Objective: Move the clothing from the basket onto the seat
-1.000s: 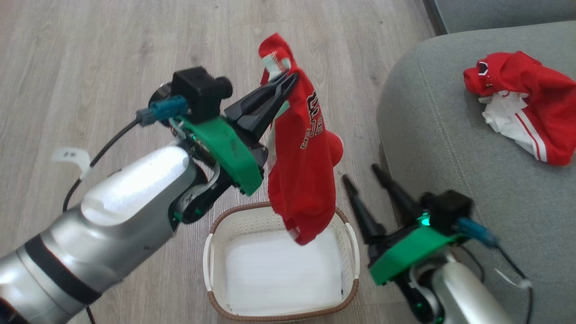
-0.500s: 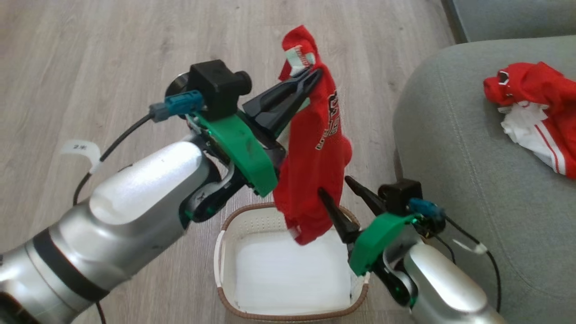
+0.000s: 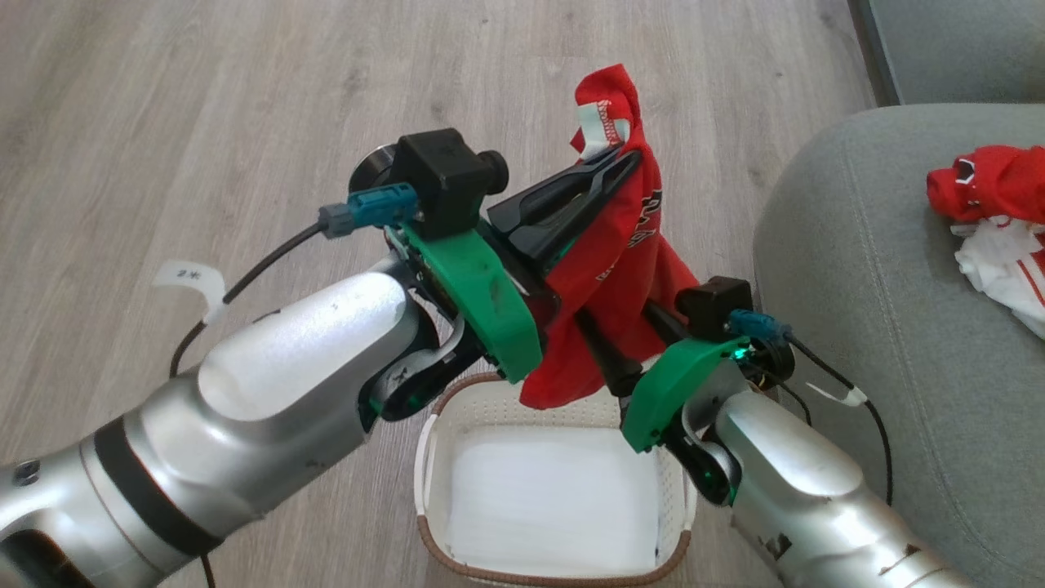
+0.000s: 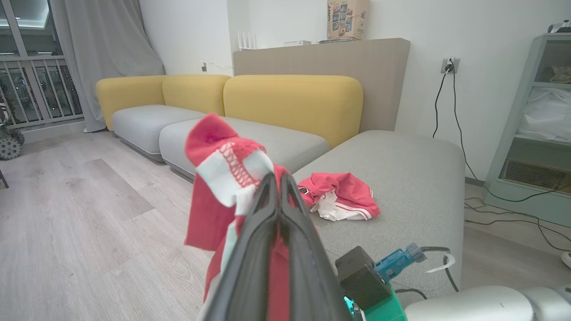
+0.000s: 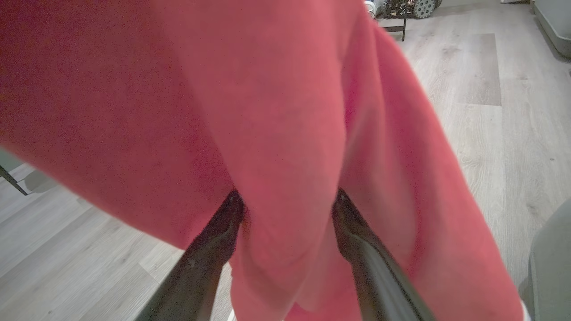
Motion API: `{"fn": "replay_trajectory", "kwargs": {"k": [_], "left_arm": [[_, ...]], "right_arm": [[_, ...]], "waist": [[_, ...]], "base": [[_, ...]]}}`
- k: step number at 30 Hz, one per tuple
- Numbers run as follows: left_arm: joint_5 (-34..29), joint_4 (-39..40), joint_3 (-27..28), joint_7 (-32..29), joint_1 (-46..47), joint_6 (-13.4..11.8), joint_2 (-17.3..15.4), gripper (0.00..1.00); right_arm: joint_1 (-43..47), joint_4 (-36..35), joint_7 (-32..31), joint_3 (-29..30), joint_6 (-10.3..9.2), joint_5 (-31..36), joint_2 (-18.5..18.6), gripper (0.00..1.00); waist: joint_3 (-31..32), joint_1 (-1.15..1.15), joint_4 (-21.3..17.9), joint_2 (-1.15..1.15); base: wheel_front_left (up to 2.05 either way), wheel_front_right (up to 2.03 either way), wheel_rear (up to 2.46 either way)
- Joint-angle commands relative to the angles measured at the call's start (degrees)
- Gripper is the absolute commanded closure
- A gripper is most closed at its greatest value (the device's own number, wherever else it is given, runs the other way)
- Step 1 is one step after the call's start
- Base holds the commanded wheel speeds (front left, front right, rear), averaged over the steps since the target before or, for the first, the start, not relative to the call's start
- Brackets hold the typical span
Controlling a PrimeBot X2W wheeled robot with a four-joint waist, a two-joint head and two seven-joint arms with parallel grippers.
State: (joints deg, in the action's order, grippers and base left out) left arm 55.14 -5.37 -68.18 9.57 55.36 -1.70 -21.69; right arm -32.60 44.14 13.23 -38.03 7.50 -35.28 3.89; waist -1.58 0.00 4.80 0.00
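Left end effector (image 3: 624, 159) clenched on the top of the red jersey (image 3: 629, 269), which hangs lengthwise down over the basket (image 3: 429, 457); right end effector (image 5: 287, 199) spread wide around a fold

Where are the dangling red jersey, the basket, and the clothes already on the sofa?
dangling red jersey (image 3: 633, 269), head view, red middle fabric.
basket (image 3: 423, 478), head view, left white handle.
clothes on the sofa (image 4: 345, 191), left wrist view, red upper fold.

Red white-trimmed clothing (image 3: 620, 278), cream brown-rimmed basket (image 3: 433, 490), grey-green seat (image 3: 865, 269)

Bare seat (image 3: 857, 269) right of hanging clothing (image 3: 614, 276)
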Motion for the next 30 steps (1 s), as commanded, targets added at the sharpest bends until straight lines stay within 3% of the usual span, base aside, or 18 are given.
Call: {"fn": "replay_trajectory", "kwargs": {"k": [1, 2, 3, 9, 16, 30], "left_arm": [[0.15, 1.41, 2.42, -0.19, 3.6, 0.11, -1.01, 1.0], [0.21, 1.4, 2.37, -0.22, 3.52, 0.12, -1.05, 1.0], [0.27, 1.38, 2.33, -0.24, 3.44, 0.12, -1.09, 1.0], [0.64, 1.09, 2.49, -0.12, 2.83, -0.34, -1.89, 1.0], [0.81, 1.1, 2.54, 0.23, 2.03, -0.76, -2.72, 1.0], [1.63, 0.52, 2.26, 1.31, -1.79, -2.15, -5.06, 1.0]], "right_arm": [[-2.24, -0.61, 1.02, -1.31, -0.01, -1.12, -1.0, 0.32], [-2.46, -0.25, 1.18, -1.7, -0.01, -1.61, -1.0, 0.76], [-2.66, 0.03, 1.32, -2.08, -0.01, -2.08, -1.0, 1.0], [-3.35, 1.07, 1.72, -3.71, -0.01, -4.22, -1.01, 1.0], [-2.87, -0.7, 1.75, 0.29, -0.01, -2.46, -0.9, 1.0], [3.29, -15.42, 1.76, 16.66, -0.01, 4.98, 1.87, 1.0]], "waist": [[0.27, 0.0, 0.38, 0.0], [0.34, 0.0, 0.5, 0.0], [0.4, 0.0, 0.61, 0.0], [0.71, 0.0, 0.34, 0.0], [0.78, 0.0, -0.37, 0.0], [0.66, 0.0, -3.93, 0.0]], "base": [[0.0, 0.0, 0.0], [0.0, 0.0, 0.0], [0.0, 0.0, 0.0], [0.0, 0.0, 0.0], [0.0, 0.0, 0.0], [0.0, 0.0, 0.0]]}}
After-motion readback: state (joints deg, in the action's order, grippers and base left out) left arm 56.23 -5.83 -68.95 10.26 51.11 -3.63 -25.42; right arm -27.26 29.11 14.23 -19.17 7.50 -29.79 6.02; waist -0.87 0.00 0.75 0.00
